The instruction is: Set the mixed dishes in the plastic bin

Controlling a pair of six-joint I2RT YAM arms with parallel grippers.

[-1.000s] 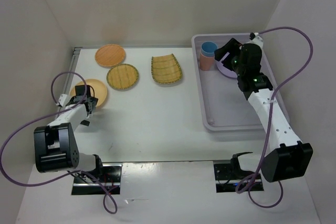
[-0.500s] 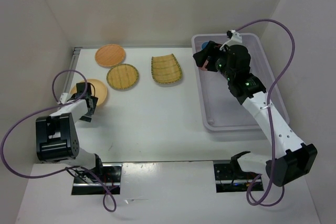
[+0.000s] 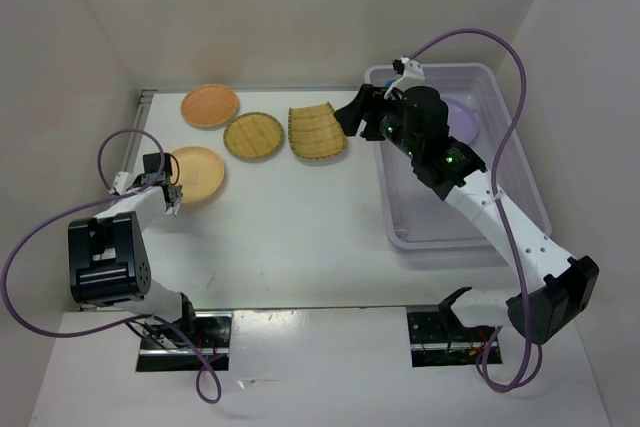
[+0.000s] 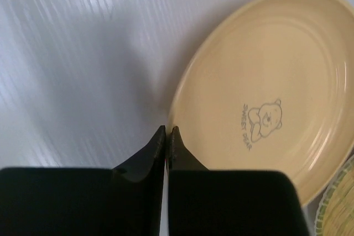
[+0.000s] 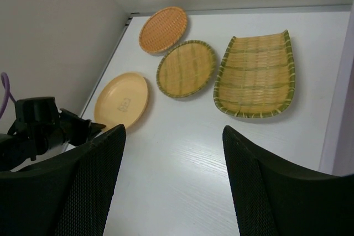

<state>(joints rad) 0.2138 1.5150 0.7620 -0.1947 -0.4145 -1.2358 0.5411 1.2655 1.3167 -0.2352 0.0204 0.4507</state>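
My left gripper (image 3: 170, 197) (image 4: 166, 131) is shut, its tips against the near-left rim of a pale orange round plate (image 3: 197, 172) (image 4: 265, 92) printed with a bear; nothing shows between the fingers. A second orange plate (image 3: 210, 105) (image 5: 163, 29), a round yellow woven plate (image 3: 253, 135) (image 5: 186, 68) and a squarish woven plate (image 3: 317, 132) (image 5: 256, 74) lie along the back. My right gripper (image 3: 352, 117) (image 5: 171, 131) hangs open and empty over the left rim of the plastic bin (image 3: 400, 237). A lavender plate (image 3: 465, 117) lies in the bin. The cups are hidden behind the right arm.
White walls close in the table on the left, back and right. The left arm's purple cable (image 3: 120, 142) loops near the left wall. The bin's rim (image 5: 338, 109) shows at the right edge of the right wrist view.
My left gripper has shut at the orange plate's rim; that plate and the round woven plate have slid right. My right arm swung left out of the bin, leaving the lavender plate there.
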